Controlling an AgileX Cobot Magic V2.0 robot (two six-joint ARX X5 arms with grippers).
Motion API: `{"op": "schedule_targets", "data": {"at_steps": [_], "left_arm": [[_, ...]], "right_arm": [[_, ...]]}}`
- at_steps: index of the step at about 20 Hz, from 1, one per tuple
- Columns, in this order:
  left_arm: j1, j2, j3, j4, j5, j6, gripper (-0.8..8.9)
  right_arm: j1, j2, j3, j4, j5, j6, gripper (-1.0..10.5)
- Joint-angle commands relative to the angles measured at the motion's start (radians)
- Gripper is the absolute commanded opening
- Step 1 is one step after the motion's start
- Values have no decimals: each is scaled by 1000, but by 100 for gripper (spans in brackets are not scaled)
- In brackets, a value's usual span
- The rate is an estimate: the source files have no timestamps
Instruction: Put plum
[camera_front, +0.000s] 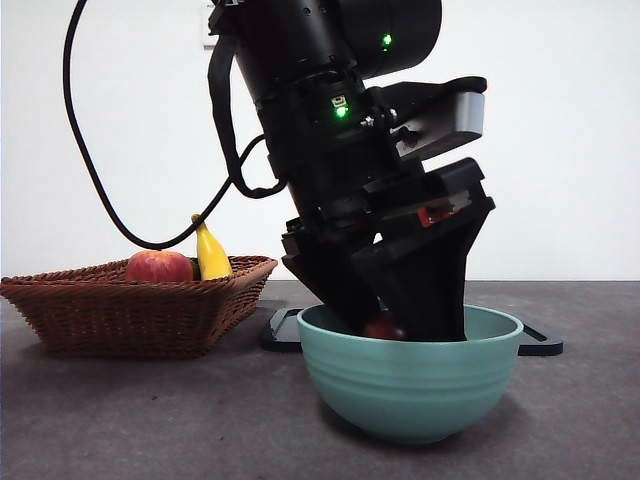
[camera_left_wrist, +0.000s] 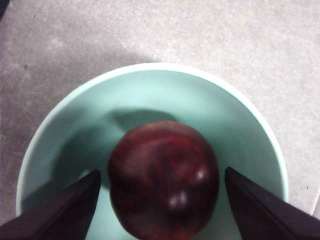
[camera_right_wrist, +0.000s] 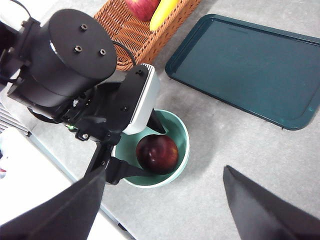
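Resting in the teal bowl (camera_left_wrist: 65, 115), the plum (camera_left_wrist: 164, 179) sits between the released left gripper (camera_left_wrist: 160, 200), which should lift straight up without nudging it.

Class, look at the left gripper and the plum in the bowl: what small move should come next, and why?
Probably lift the left gripper straight up out of the bowl. The plum already sits inside it, and the fingers stand apart from the fruit with gaps on both sides, so it looks released.
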Motion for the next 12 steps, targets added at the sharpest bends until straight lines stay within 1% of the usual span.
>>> {"op": "schedule_targets", "data": {"at_steps": [1,8,12], "left_arm": [[-12,21,26,3,-2,-1,407],[-7,2,160,-108,-1,-5,406],[36,-55,235,-124,-1,-31,406]], "right_arm": [[2,4,18,8,-1,2,377],[2,4,18,8,-1,2,377],[2,4,18,8,-1,2,377]]}}
